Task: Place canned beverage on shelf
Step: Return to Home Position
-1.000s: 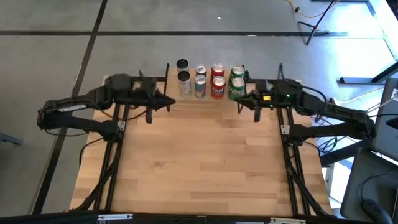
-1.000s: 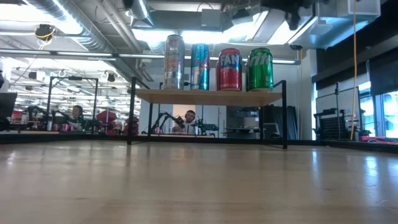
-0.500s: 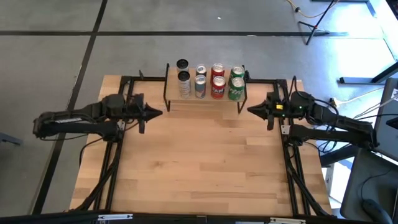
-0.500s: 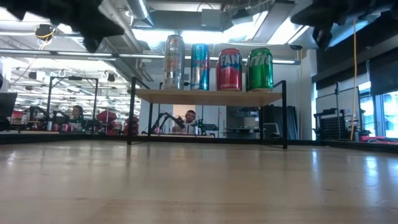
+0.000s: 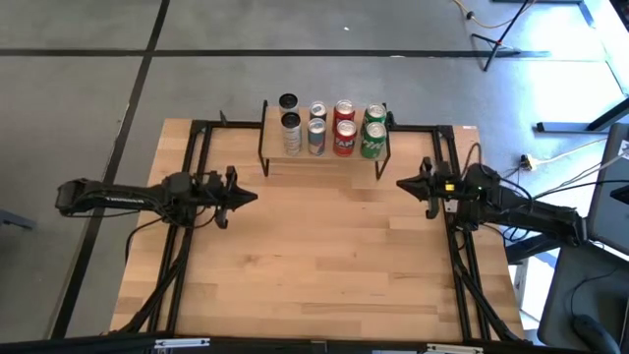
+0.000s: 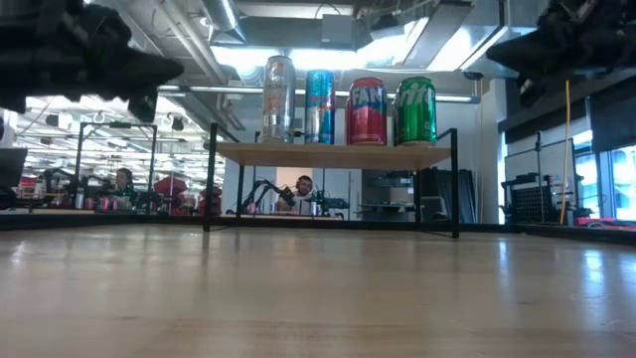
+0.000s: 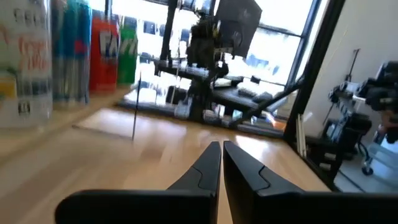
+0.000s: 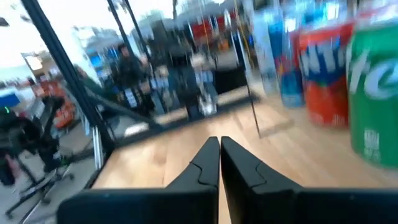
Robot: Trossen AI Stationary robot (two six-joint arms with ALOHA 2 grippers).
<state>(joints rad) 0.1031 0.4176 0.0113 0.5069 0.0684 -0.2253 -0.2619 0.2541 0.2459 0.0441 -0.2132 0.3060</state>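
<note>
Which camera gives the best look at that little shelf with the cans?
The low view: the shelf is seen side-on, with plank, black legs and four cans in a row. The high view shows mostly can tops covering it; the wrist views catch only one end.

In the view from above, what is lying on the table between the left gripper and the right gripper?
Nothing: the high view shows only bare tabletop between the left gripper and the right gripper. The shelf stands farther back.
</note>
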